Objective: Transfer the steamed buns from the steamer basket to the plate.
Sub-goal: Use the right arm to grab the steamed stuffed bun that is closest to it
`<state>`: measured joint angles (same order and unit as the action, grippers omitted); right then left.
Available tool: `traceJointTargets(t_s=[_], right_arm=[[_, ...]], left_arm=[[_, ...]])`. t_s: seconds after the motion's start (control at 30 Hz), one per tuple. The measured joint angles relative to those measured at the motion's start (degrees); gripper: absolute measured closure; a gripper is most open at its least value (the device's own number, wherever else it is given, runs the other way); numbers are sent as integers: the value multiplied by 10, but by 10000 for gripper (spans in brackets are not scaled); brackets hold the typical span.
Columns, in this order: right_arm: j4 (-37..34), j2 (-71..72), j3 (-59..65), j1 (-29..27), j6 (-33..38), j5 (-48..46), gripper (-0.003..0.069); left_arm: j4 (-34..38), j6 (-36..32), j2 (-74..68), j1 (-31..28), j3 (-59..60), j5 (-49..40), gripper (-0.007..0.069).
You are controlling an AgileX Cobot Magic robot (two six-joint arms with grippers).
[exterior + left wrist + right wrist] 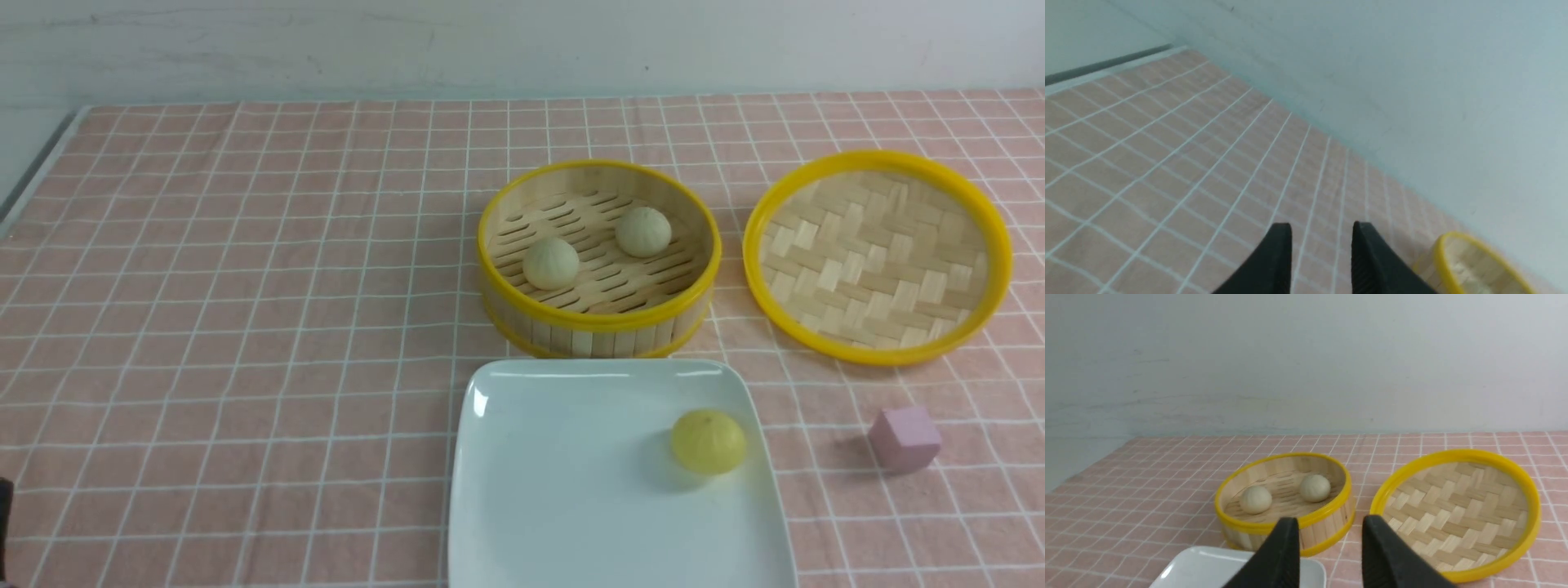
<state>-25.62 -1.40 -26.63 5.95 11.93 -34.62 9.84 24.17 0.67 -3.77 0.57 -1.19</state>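
While left gripper (1323, 227) and right gripper (1329, 520) gape | steamer basket (596, 321): 2 steamed buns (551, 263) (643, 232) | plate (563, 474): 1 yellow bun (708, 442)

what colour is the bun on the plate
Bright yellow bun, clearest in the front view.

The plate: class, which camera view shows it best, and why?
The front view: nearly the whole plate shows, with a yellow bun on it. The right wrist view catches only a corner of the plate behind the right pincer. The left wrist view shows none of it.
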Motion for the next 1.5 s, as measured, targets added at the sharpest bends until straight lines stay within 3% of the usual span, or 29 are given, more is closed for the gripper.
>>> traceJointTargets(t_s=[0.13, 0.23, 0.5, 0.7, 0.73, 0.8, 0.9, 1.2, 1.23, 1.33, 1.4, 1.5], right_arm=[[-47, -46, 0, 0, 79, -9, 419], [-68, -66, 0, 0, 109, -10, 419], [-93, -168, -48, 0, 157, -53, 419], [-96, -313, -172, 0, 254, -92, 419], [-95, -322, -176, 0, 257, -95, 419], [-100, -388, -226, 0, 280, -111, 419], [-109, -449, -266, 0, 291, -131, 419], [-124, -727, -448, 0, 389, -196, 419], [-127, -739, -459, 0, 391, -200, 419], [-129, -854, -565, 9, 407, -237, 419], [-124, -883, -594, 18, 408, -243, 419], [-88, -991, -692, 53, 405, -253, 419]], left_arm=[[59, 33, 0, 0, 0, 69, 383], [72, 55, 0, 0, -3, 68, 383], [-3, 18, 0, 0, -79, -110, 368], [18, -136, 0, 0, -153, -173, 231], [21, -136, 0, 0, -154, -173, 231], [63, -202, -9, 0, -170, -180, 169], [109, -251, -34, 0, -178, -186, 146], [344, -532, -161, 0, -240, -192, 138], [350, -546, -164, 0, -244, -192, 138], [474, -682, -225, 0, -270, -198, 138], [511, -723, -243, 0, -275, -204, 138], [610, -826, -288, 0, -282, -227, 138]])
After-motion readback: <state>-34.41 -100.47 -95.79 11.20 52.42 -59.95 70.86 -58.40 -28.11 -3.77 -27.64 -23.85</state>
